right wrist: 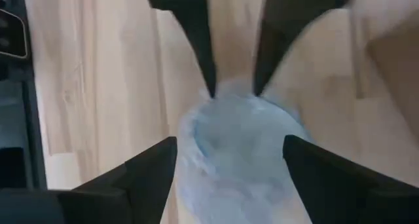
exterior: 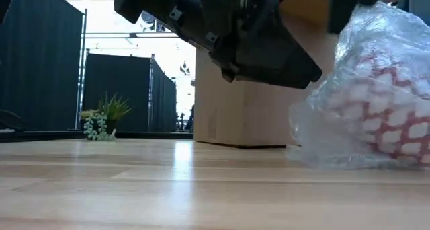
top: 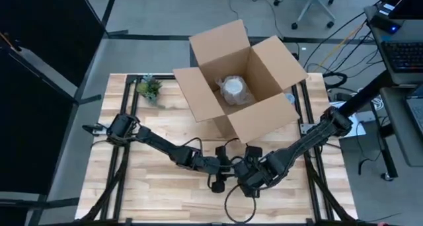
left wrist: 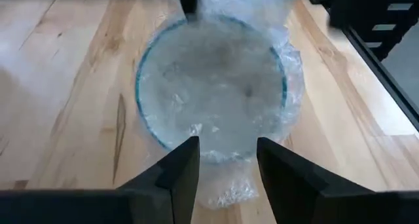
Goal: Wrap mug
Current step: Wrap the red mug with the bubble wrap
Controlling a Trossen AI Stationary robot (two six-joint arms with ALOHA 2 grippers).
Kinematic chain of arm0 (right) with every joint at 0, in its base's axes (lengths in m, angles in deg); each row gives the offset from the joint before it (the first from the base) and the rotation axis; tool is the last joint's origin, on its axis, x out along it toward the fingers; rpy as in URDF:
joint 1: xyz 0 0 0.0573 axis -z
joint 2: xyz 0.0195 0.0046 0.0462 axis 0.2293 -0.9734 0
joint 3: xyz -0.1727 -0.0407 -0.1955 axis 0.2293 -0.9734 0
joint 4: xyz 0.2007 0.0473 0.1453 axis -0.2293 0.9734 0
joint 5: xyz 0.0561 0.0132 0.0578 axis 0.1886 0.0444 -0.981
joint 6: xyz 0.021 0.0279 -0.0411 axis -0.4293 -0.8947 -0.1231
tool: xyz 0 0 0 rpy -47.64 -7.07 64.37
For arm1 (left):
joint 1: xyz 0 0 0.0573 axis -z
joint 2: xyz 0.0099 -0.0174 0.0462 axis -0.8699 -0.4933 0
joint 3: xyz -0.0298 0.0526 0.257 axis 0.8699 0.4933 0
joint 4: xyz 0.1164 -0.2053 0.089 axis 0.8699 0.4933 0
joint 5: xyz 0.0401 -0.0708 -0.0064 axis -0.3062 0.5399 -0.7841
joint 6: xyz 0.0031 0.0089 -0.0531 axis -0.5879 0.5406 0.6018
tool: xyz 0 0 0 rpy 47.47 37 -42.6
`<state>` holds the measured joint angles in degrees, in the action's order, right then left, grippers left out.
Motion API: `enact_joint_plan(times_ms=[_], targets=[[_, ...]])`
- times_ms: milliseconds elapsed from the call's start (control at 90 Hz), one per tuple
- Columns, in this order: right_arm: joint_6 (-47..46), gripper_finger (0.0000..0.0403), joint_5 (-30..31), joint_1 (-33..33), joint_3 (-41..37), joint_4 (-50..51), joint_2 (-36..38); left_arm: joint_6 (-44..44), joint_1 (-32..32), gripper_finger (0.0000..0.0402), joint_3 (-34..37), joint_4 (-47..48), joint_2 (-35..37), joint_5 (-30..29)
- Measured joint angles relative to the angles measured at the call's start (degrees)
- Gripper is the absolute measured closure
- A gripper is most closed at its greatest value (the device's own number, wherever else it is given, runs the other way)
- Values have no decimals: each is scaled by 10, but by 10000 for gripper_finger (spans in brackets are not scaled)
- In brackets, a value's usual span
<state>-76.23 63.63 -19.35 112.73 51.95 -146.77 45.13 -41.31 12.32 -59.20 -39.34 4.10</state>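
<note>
Your mug (exterior: 383, 116), white with a red lattice pattern and already swathed in clear bubble wrap (exterior: 322, 132), stands on the wooden table (top: 165, 186) toward its near edge, in front of the open cardboard box (top: 238, 80); from above the two arms cover it almost wholly, so you read it best at table height, where it sits at the right with the wrap spilling onto the boards beside it; in the left wrist view its round mouth (left wrist: 209, 86) shows under the film, rim ringed in blue; the left gripper (left wrist: 224, 165) has its fingers (left wrist: 180, 168) apart, their tips at the near edge of the wrapped rim, and whether they pinch a fold of the wrap you cannot tell; the right gripper (right wrist: 229, 175) comes in from the other side with its jaws spread wide on either flank of the wrapped mug, holding nothing that you can make out; both grippers meet at the middle of the table's near half, nearly touching across the mug; inside the box lies another bundle (top: 234, 88) in clear wrap, round and pale; a small potted plant (top: 149, 88) stands near the table's far left corner, well apart from the arms; beyond the table you have black curtains at the left, and a desk with a keyboard (top: 403, 54) at the right.
</note>
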Motion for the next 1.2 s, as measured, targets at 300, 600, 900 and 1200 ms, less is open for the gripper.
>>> enact_joint_plan(times_ms=[300, 600, 900, 1200], targets=[[-103, 135, 7, -75, -21, 96, 35, 0, 0, 260, -6, -3, 0, 2], [-263, 135, 76, -155, -184, -44, 34, -15, 0, 260, -36, -1, -5, 46], [-195, 135, 72, -130, -269, -250, 36, -13, 1, 260, -37, 1, -21, 37], [-179, 135, 98, -122, -314, -320, 36, -85, -1, 260, -37, -11, -23, 42]])
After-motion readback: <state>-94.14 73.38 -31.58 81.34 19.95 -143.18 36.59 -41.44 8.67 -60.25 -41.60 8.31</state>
